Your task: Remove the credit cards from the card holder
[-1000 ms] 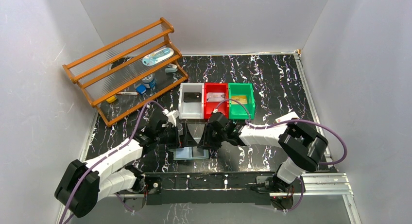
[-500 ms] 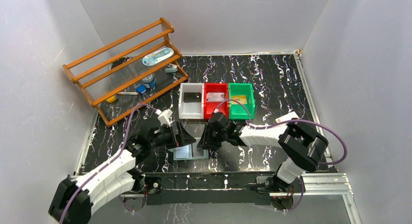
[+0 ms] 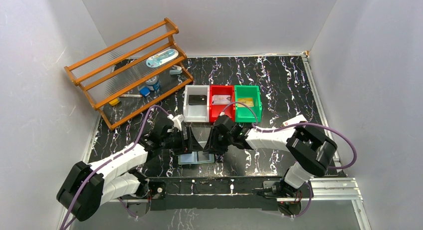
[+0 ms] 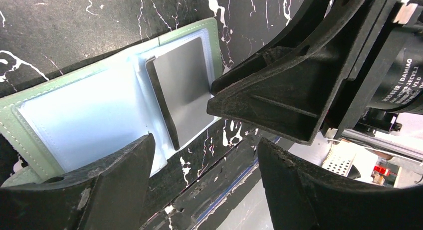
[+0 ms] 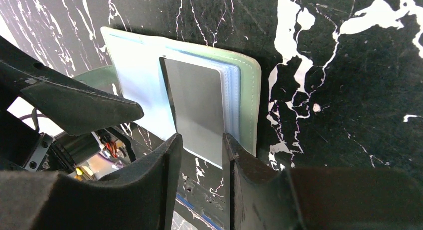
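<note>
- Top view: the card holder (image 3: 196, 157) lies spread open near the table's (image 3: 279, 85) front edge.
- Left wrist: the left gripper (image 4: 204, 145) gapes wide above it (nothing held).
- Right wrist: the right gripper (image 5: 200, 139) is half-parted at the protruding dark card (image 5: 194, 100); whether it grips is unclear.

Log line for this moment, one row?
holder: open flat | grey card: partly out | left fingers: open above holder | right fingers: straddling card, grip unclear

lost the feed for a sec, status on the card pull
Left tool open over the card holder. Right tool at the grey card, grip unclear. Card lies on the holder. Nothing in the way.
</note>
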You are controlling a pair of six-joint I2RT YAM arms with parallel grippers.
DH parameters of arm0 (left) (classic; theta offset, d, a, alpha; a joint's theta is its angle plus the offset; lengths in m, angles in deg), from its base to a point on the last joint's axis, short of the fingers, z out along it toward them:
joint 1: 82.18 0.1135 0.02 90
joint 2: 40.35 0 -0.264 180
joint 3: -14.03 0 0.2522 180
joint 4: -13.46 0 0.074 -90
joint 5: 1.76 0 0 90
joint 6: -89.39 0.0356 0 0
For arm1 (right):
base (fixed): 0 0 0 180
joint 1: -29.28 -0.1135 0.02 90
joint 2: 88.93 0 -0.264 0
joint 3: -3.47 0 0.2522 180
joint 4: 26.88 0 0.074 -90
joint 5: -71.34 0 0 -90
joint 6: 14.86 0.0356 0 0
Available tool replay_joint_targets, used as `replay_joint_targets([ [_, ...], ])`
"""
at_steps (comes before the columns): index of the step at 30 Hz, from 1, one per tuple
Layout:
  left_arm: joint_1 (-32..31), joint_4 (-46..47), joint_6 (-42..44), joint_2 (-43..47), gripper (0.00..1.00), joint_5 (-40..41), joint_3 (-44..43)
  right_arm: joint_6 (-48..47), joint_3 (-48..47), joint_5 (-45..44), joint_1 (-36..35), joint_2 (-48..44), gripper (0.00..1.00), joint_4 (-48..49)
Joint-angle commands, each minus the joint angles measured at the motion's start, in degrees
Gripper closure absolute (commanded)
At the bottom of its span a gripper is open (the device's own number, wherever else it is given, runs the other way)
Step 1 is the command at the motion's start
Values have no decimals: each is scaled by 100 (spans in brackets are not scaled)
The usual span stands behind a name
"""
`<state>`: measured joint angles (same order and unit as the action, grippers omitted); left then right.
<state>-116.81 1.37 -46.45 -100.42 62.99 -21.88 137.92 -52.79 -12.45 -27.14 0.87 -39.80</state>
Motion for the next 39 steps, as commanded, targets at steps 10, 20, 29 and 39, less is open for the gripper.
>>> replay_joint_targets([
  [10, -19, -207, 135, -193, 35, -20, -237, 355, 91, -238, -24, 338, 60, -168],
  [20, -27, -226, -41, -412, 52, 245, -51, 393, 135, -163, -22, 455, 63, -45],
  [29, -29, -308, -144, -134, 49, 563, 10, 384, 122, -151, -22, 446, 64, -49],
  [39, -26, 417, -570, -239, 68, 714, 566, 394, 113, -107, -24, 461, 64, -23],
])
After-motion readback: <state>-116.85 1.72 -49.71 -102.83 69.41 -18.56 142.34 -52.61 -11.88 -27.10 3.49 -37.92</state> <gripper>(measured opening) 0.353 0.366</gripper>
